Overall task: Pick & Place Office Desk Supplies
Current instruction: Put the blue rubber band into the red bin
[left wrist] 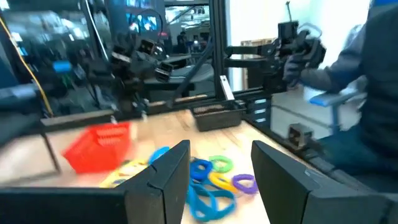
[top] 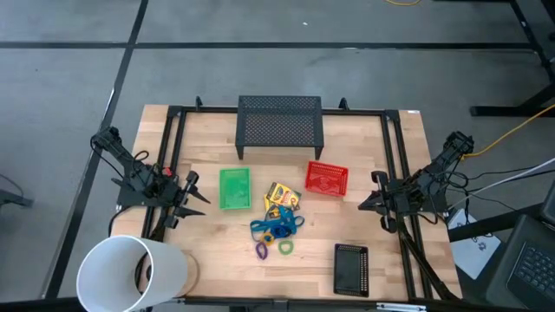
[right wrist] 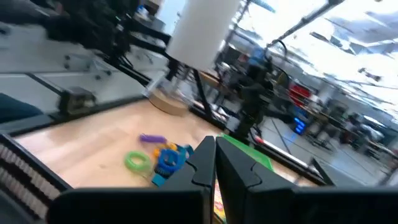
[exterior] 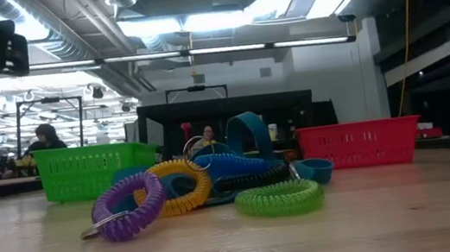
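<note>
Wooden table [top: 217,234] fills the middle of your working space, with a dark frame around it and an open hall behind.

Your left gripper [top: 192,196] waits at the left edge of the table, well above the wood, and its two fingers [left wrist: 165,180] stand apart with nothing between them. Your right gripper [top: 368,201] waits at the right edge, and its fingers [right wrist: 208,165] are pressed together, also on nothing. Both point toward the centre, and both are well apart from the supplies.

Going outward from the left gripper, you first meet the green tray [top: 234,188], then the yellow crayon boxes [top: 282,196] just beside it. Below the boxes lies the blue cord bundle [top: 276,225], and touching it or near it are the rubber-band rings: a purple ring [exterior: 125,207], a yellow ring [exterior: 181,187] and a green ring [exterior: 280,197]. The red tray [top: 327,178] stands near the right gripper, and the black tray [top: 351,269] lies at the near right side. A big white cylinder [top: 130,273] stands at the near left corner.

As far as you can see from above, both coloured trays look empty and all supplies are in one heap on the bare wood. So I judge that the sorting is not started: every piece is left to pick.
</note>
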